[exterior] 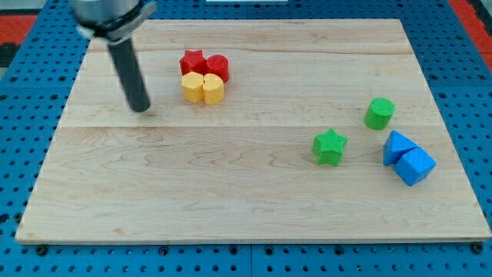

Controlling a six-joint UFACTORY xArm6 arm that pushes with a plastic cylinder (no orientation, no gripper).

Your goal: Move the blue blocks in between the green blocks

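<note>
My tip (141, 108) rests in the upper left of the frame, well apart from everything and with no fingers to report, while the two blue blocks (407, 158) sit touching at lower right, just outside the green star (330, 146) and green cylinder (379, 113) gap.

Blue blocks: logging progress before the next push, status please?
My tip upper left, left of red/yellow cluster, touching nothing. Blue blocks right of green star, below green cylinder, not between. Path unobstructed.
</note>
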